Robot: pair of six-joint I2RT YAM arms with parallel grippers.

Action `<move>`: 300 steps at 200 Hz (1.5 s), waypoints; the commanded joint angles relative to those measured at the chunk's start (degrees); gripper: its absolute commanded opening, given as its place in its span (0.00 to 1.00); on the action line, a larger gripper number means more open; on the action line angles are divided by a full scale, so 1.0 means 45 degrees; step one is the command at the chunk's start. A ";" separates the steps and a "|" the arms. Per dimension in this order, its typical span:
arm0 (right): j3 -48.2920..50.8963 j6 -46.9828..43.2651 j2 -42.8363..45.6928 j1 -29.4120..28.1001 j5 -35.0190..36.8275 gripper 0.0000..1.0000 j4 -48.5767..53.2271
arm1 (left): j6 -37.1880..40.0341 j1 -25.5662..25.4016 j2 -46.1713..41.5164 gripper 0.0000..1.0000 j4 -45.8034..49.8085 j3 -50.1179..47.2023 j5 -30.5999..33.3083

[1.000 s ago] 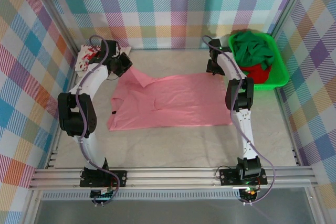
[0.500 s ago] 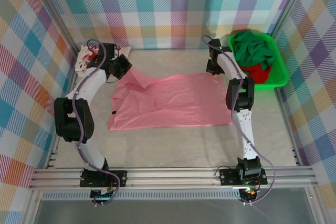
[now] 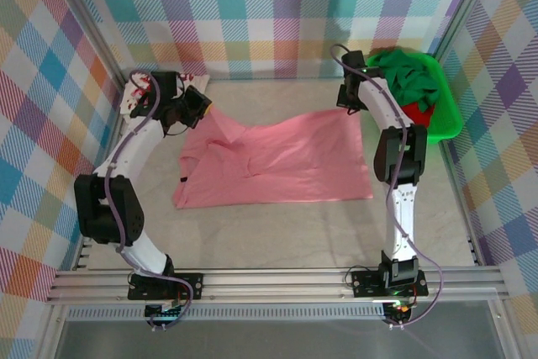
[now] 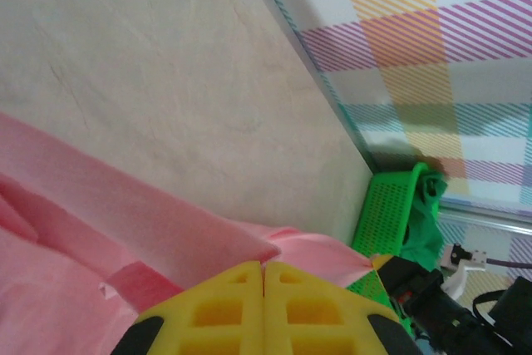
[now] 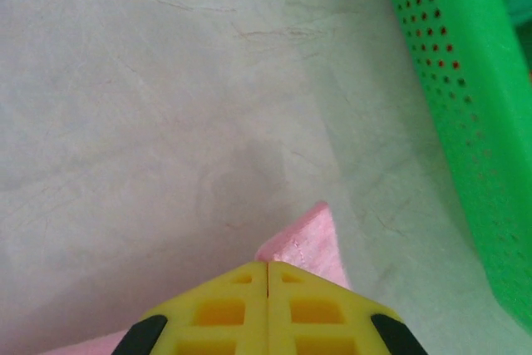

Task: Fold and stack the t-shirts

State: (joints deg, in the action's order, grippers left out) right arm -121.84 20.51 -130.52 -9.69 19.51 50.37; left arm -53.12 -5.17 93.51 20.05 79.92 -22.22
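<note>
My left gripper (image 4: 263,265) and right gripper (image 5: 267,264) each pinch tight on a far corner of the pink shirt (image 3: 277,161).

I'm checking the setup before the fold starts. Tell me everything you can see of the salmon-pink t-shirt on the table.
The salmon-pink t-shirt is plain soft cloth, spread mostly flat on the pale table, creased with a folded flap toward its left. The left gripper is shut on its far left corner, the right gripper on its far right corner, both corners drawn to points toward the back. Its near edge lies flat.
</note>
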 commanded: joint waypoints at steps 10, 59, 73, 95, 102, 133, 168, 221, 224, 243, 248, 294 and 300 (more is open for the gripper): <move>0.1831 -0.0043 0.1807 0.0022 -0.0052 0.00 -0.0811 | -0.0246 0.0012 -0.1484 0.00 0.1192 -0.0668 -0.0546; 0.5053 0.0012 0.3936 -0.0145 -0.0225 0.00 -0.1755 | 0.0049 0.0132 -0.3583 0.00 0.2177 -0.3371 -0.0215; 0.5860 -0.0003 0.4544 -0.0324 0.0073 0.00 -0.1773 | 0.0236 0.0185 -0.4134 0.00 0.2472 -0.4082 0.0185; 0.7583 0.0104 0.5561 -0.0436 0.0040 0.00 -0.2334 | 0.0506 0.0507 -0.4623 0.00 0.2480 -0.5060 0.0289; 0.8170 0.0152 0.5867 -0.0462 -0.0045 0.00 -0.2548 | 0.0689 0.0614 -0.4614 0.00 0.2612 -0.5222 0.0370; 0.9496 0.0380 0.6483 -0.0590 -0.0376 0.00 -0.2734 | 0.1178 0.1008 -0.4241 0.00 0.2463 -0.5455 0.0514; 0.9532 0.0393 0.6922 -0.0678 -0.0391 0.00 -0.2599 | 0.1930 0.1086 -0.3755 0.00 0.2885 -0.4215 0.0613; 0.8350 -0.0060 0.6243 -0.0629 0.0250 0.00 -0.2741 | 0.3136 0.1400 -0.1965 0.00 0.3099 -0.1262 0.1033; 0.8246 -0.0083 0.6157 -0.0606 0.0269 0.00 -0.2764 | 0.3192 0.1397 -0.1752 0.00 0.3060 -0.1066 0.1063; 0.7366 -0.0274 0.5550 -0.0531 0.0426 0.00 -0.2971 | 0.3613 0.1422 -0.0043 0.00 0.2994 0.0659 0.0953; 0.7124 -0.0360 0.5354 -0.0541 0.0468 0.00 -0.3074 | 0.3673 0.1422 0.0439 0.00 0.2994 0.1148 0.0847; 0.5392 -0.0788 0.3796 -0.0521 0.0692 0.00 -0.3585 | 0.4459 0.1306 0.3389 0.00 0.3218 0.4349 0.1068; 0.5279 -0.0818 0.3617 -0.0493 0.0703 0.00 -0.3605 | 0.4533 0.1278 0.3576 0.00 0.3247 0.4533 0.1043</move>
State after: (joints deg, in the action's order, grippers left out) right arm -95.83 18.57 -111.35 -12.36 21.08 35.92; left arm -36.34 0.47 107.11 32.91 95.68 -18.33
